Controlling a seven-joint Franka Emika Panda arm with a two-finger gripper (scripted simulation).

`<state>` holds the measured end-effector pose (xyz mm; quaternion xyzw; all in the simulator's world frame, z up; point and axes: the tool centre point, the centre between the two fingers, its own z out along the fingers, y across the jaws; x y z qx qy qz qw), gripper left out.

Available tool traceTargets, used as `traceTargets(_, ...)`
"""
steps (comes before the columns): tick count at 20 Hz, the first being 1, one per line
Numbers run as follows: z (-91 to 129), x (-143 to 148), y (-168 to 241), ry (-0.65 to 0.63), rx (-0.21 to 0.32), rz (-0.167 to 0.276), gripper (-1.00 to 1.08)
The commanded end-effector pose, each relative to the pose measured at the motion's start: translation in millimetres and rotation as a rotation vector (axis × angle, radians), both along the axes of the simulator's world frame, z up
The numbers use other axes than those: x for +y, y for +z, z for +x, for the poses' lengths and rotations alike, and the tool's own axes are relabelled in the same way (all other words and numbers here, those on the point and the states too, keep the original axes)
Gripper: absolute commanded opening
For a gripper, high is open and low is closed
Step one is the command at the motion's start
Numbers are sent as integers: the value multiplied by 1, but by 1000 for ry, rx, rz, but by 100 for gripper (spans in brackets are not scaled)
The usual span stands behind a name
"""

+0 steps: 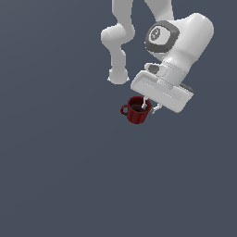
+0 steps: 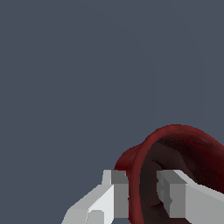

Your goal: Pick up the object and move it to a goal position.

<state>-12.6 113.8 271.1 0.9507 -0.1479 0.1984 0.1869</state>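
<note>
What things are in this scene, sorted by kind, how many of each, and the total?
Dark red mug: 1
White robot gripper, its fingers straddling the mug's wall, one inside and one outside: 1
Total: 2

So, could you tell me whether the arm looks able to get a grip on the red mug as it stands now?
Probably yes. The gripper already straddles the mug wall, one of its fingers inside the cup and the other outside, with nothing else nearby. Whether they are pressing the wall yet is unclear.
</note>
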Motion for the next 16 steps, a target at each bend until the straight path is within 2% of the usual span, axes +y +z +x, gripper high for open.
traceTargets(1,-7,2,19,0,-3,-1,-100)
traceTargets(9,-21,7,57,0,-6,-4,-100)
traceTargets(16,-25,9,67,1,-6,-4,-100)
